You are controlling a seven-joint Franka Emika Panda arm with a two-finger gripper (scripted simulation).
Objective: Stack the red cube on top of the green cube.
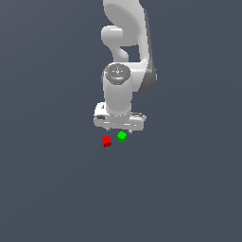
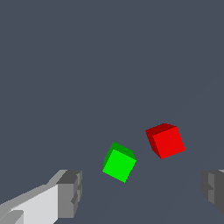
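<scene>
End effector (image 1: 119, 127) hangs low over the worktop (image 1: 52, 189) in the exterior view, white arm (image 1: 124, 56) reaching straight down, wrist vertical. Red cube (image 1: 107, 141) and green cube (image 1: 122, 136) sit just beside each other below it, red toward that view's left, both on the surface. Over to the wrist view: fingers (image 2: 70, 192) spread wide apart, gripping nothing. Green cube (image 2: 119, 162) and red cube (image 2: 165, 140) lie ahead, apart, each turned at its own angle.
</scene>
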